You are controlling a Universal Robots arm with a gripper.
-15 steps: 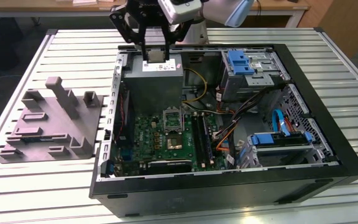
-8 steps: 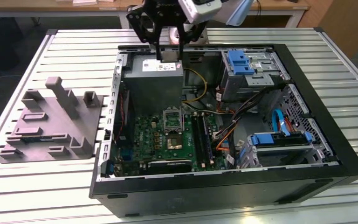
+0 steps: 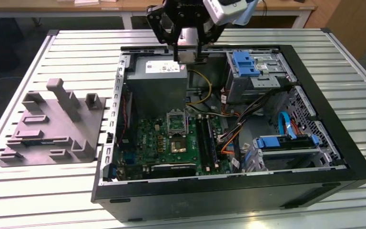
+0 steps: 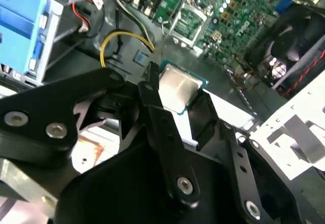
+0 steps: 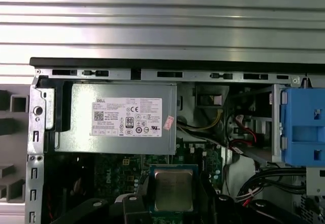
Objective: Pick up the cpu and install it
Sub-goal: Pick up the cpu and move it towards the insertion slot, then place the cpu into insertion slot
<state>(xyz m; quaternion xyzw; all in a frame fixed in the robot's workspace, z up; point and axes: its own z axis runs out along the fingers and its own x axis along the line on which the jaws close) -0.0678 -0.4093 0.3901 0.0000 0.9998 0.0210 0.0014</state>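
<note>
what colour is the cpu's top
The cpu top is silvery-grey metal, edged teal-green; it shows best in the first wrist view.

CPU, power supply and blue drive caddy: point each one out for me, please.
cpu [image 5: 173, 189], first wrist view, centre of its silvery metal top.
power supply [image 5: 81, 120], first wrist view, bare grey face beside its white label.
blue drive caddy [image 5: 303, 127], first wrist view, middle of its blue plastic front.

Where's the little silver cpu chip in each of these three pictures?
Exterior view: the cpu is held in the gripper above the grey box with the white label.
Second wrist view: the cpu sits between black fingers, green board beyond.
First wrist view: the cpu is held near that grey box.
Shared landmark: the yellow cable.
</note>
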